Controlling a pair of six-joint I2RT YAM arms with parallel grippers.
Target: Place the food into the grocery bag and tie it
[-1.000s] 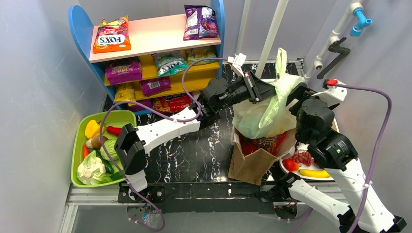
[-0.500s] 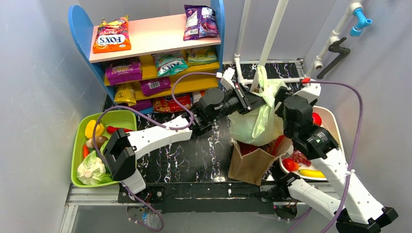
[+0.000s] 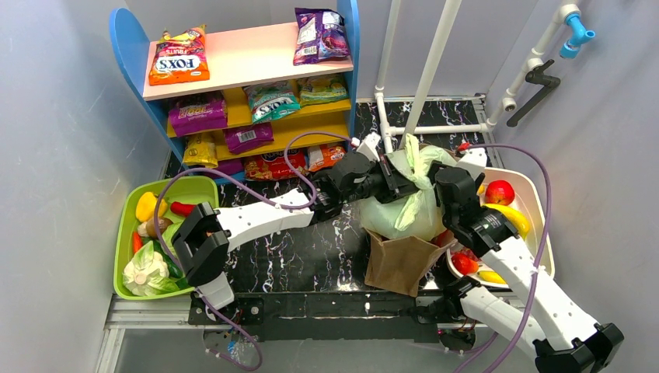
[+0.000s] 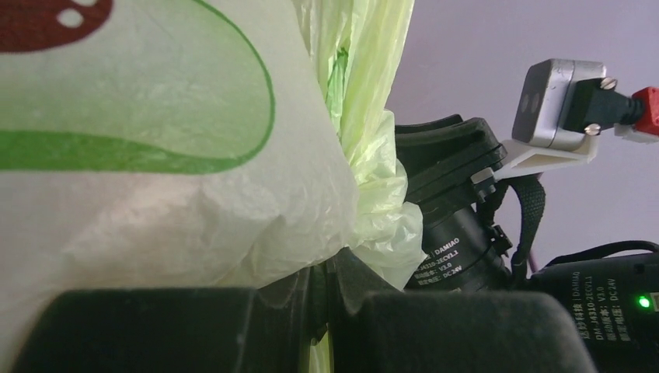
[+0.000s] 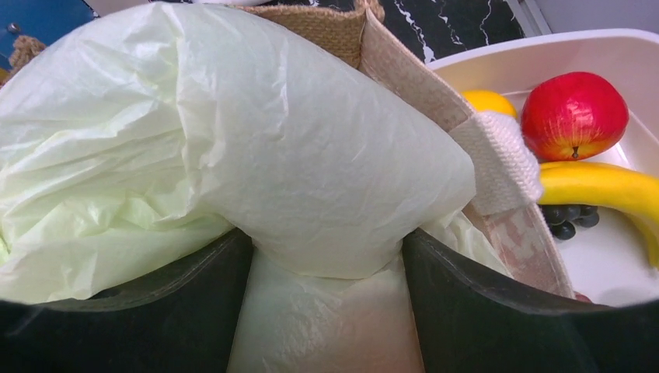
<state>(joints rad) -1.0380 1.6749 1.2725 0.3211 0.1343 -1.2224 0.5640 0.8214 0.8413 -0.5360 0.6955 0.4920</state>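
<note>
Overhead view. Both arms have dropped from a high lift, bringing the grocery bag (image 3: 400, 210) down w/ them. A sec ago its loop handles were stretched tall toward the back rail. Now they're bunched in a short twisted knob at the bag's top, and the bag's body rests on the mouth of the brown bag (image 3: 398, 266), mid-right of the black marbled worktop (image 3: 311, 241). Judgement: the tie looks pulled in, or nearly so, but the views don't show whether the knot is secure.

L gripper (image 4: 319, 311): jaws together, pinching a thin fold of the bag's film just below the twisted neck. R gripper (image 5: 326, 311): jaws wide apart, straddling a soft bulge of the bag that fills the gap. They don't appear clamped on it.

Bag look: pale green, thin, crinkly, semi-translucent, puffed full, w/ a darker green printed curve on one side. No food shapes show through, so the contents can't be confirmed.

Loose fruit, incl. a red apple (image 5: 573, 115) and a banana (image 5: 598, 190), lies in the white tray (image 3: 538, 203) at R.
</note>
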